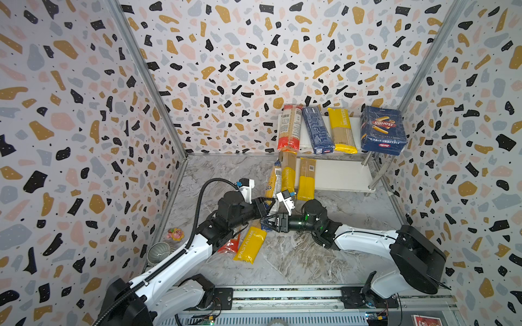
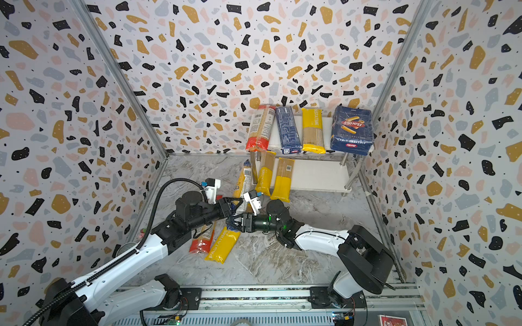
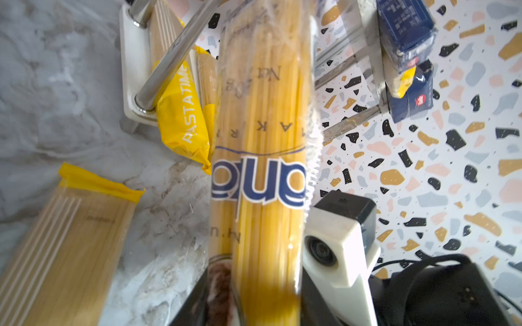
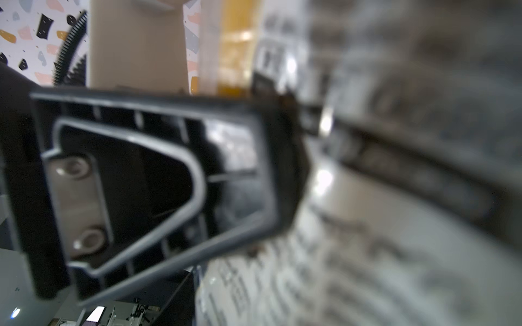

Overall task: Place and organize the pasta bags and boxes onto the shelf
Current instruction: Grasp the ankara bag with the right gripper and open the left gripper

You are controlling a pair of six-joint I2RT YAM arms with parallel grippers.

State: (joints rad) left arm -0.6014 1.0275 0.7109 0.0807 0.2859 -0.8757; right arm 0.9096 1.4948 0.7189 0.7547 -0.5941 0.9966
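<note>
Left pincer: my left pincer straddles the dark-ended bag partway along it; I cannot tell whether it pinches or stands slack.
Right pincer: my right pincer is clamped on that bag's dark lower end, nose to nose with the left one.
Held bag: it is tilted, with its upper end just beside the left front corner of the shelf.
Shelf: it stands at the back wall, toward the right corner.
Top board: from left to right it carries the red-ended bag, narrow blue box, yellow bag and wide Barilla box. All four reach the front edge or hang over it.
Lower board: the left lower bag and right lower bag lie side by side at the left end and hang over the front edge. The white board to their right is bare.
Table: the loose yellow bag and loose red-ended bag lie together under my left arm. The marble table is open ahead of the shelf.
Left wall: a cup and a small toy sit at its foot.
</note>
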